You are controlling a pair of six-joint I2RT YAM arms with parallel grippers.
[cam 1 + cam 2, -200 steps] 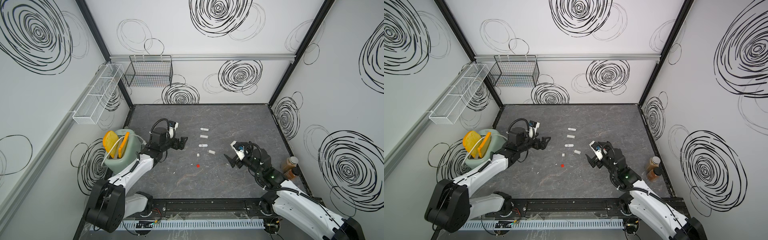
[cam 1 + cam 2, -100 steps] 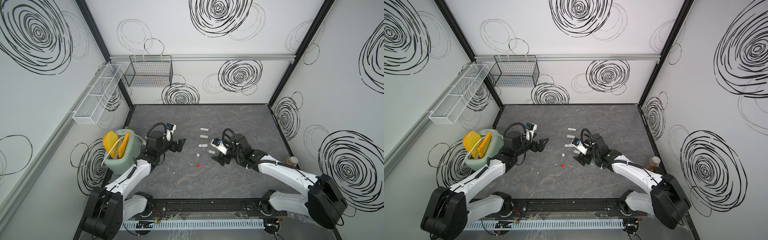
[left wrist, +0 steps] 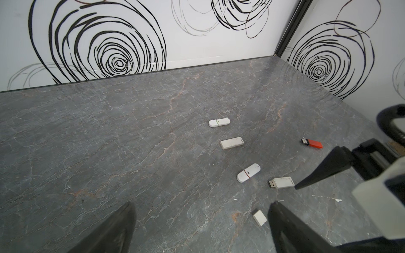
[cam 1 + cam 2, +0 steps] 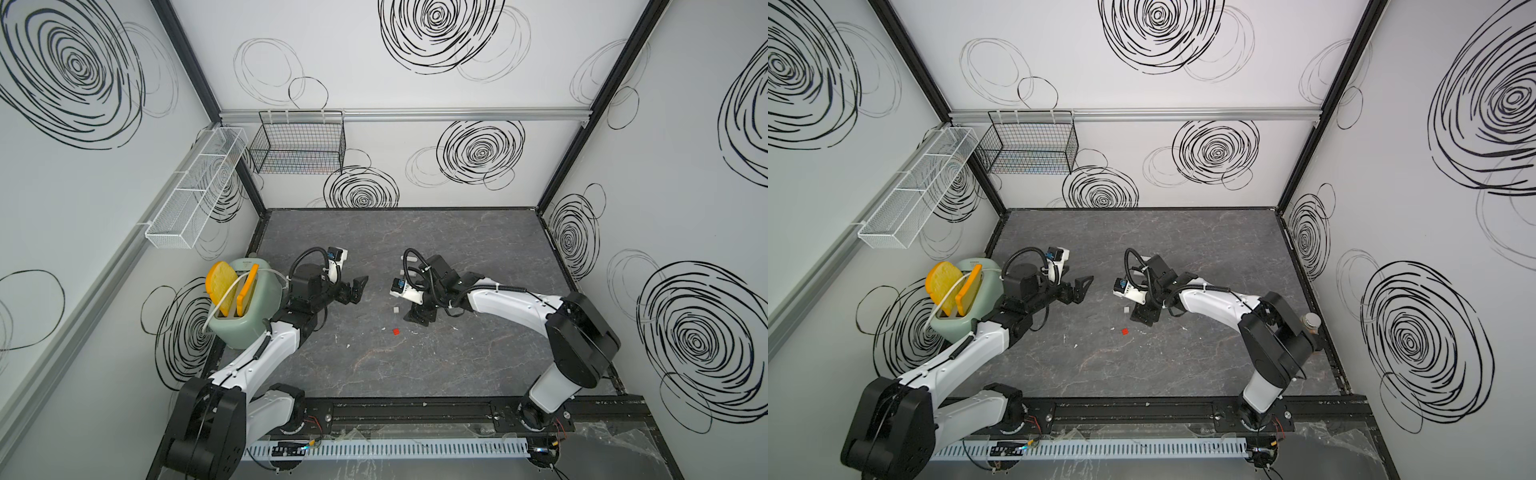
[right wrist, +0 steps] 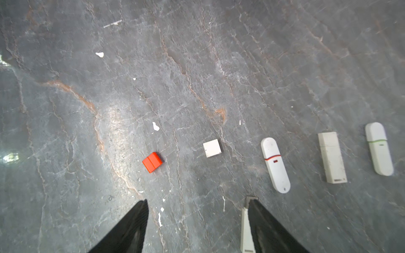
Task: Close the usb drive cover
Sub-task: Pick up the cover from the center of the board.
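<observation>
Barely started tbh. Nearest, the red cap (image 5: pixel 152 162) sits loose on the surface (image 4: pixel 457 365), and the white cap (image 5: pixel 212 148) is just beyond it. The right jaws are still above the open white drive (image 3: pixel 283 182): parted, one finger over it, nothing clamped. The left jaws hang wide open and empty off to the left. The red drive (image 3: pixel 313 143) nearby is bare too. Farther back, the red-striped drive (image 5: pixel 275 165), plain drive (image 5: pixel 332 157) and green-striped drive (image 5: pixel 379 149) look capped. Left to do, I'd guess: grab, fetch cap, push on.
</observation>
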